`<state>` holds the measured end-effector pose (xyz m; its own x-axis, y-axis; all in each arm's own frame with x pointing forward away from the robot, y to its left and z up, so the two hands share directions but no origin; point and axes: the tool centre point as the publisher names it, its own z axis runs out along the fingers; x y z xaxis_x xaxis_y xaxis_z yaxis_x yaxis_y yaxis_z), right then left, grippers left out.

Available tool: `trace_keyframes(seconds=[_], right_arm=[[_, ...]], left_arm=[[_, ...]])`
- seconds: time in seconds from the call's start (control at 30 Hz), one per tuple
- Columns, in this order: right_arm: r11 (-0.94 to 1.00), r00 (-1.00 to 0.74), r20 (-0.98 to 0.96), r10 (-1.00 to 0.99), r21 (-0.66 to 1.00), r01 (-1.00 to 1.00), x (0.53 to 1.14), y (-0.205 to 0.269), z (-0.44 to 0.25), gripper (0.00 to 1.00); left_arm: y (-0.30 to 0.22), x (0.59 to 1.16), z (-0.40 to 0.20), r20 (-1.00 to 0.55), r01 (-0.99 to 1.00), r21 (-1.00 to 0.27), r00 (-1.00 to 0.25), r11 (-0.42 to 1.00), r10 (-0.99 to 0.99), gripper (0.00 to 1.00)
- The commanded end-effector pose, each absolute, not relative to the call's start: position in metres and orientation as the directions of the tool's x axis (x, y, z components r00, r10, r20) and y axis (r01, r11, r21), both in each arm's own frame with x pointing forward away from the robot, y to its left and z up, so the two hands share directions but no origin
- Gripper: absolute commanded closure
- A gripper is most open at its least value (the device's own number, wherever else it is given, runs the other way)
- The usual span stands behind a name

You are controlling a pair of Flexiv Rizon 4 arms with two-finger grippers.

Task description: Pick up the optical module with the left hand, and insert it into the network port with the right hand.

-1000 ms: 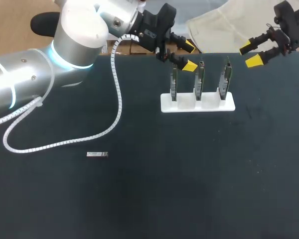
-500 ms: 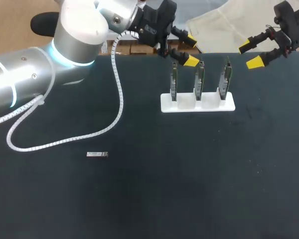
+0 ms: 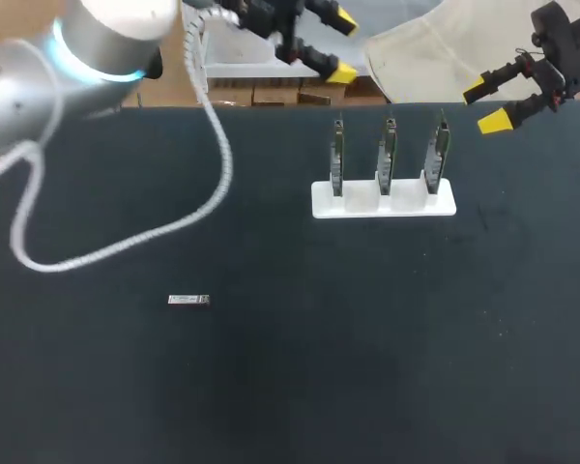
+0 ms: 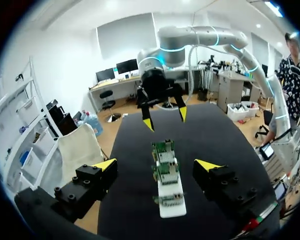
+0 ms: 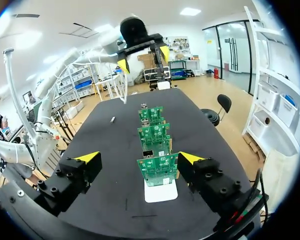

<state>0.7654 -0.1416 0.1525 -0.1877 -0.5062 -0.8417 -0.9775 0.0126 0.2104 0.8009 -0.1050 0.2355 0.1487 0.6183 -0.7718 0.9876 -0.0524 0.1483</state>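
**At the worktop's near left, the module lies alone; both hands spread and holding nothing**

You have the dark worktop [image 3: 367, 367] filling most of the head view. Your left arm [image 3: 39, 77] comes in from the far left corner, with a white spiral cable [image 3: 213, 164] hanging from it and looping across the left half of the surface.

The left hand [image 3: 341, 45] sits at the worktop's far edge, a little left of the stand, and its yellow-tipped fingers are spread wide with nothing between them. From its own wrist camera you look along the row of boards, which stands ahead of the fingers and well apart from them.

The right hand [image 3: 484, 105] sits at the far right corner, just right of the stand. Its fingers are likewise spread, and nothing is gripped.

A white stand [image 3: 384, 198] rests on the far half of the worktop, right of centre. Three green circuit boards [image 3: 388, 155] stand upright in it, side by side in a row.

The optical module [image 3: 188, 301], small and silvery, lies flat on the bare surface in the near left part. It is well apart from the stand and from both hands, and near the cable's loop without touching it.
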Motion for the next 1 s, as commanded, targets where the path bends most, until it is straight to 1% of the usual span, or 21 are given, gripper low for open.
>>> trace_keyframes(seconds=[0.03,0.17,0.23,0.4,0.5,0.6,1.0], right_arm=[[0.016,-0.186,-0.842,-0.506,0.207,-0.978,0.763,-0.141,0.152,0.00],[0.016,-0.186,-0.842,-0.506,0.207,-0.978,0.763,-0.141,0.152,0.00],[0.016,-0.186,-0.842,-0.506,0.207,-0.978,0.763,-0.141,0.152,0.00],[0.016,-0.186,-0.842,-0.506,0.207,-0.978,0.763,-0.141,0.152,0.00],[0.016,-0.186,-0.842,-0.506,0.207,-0.978,0.763,-0.141,0.152,0.00],[0.016,-0.186,-0.842,-0.506,0.207,-0.978,0.763,-0.141,0.152,0.00],[0.016,-0.186,-0.842,-0.506,0.207,-0.978,0.763,-0.141,0.152,0.00]], left_arm=[[-0.045,0.750,0.262,-0.579,0.969,0.240,0.099,0.053,0.810,0.00],[-0.008,0.726,0.253,-0.505,0.974,0.183,-0.026,0.136,0.863,0.00],[0.007,0.710,0.249,-0.494,0.972,0.162,-0.071,0.172,0.866,0.00],[0.033,0.673,0.228,-0.447,0.962,0.074,-0.205,0.264,0.871,0.00],[0.041,0.659,0.210,-0.399,0.957,0.026,-0.256,0.290,0.880,0.00],[0.039,0.657,0.205,-0.464,0.952,0.034,-0.255,0.305,0.848,0.00],[0.039,0.657,0.205,-0.464,0.952,0.034,-0.255,0.305,0.848,0.00]])
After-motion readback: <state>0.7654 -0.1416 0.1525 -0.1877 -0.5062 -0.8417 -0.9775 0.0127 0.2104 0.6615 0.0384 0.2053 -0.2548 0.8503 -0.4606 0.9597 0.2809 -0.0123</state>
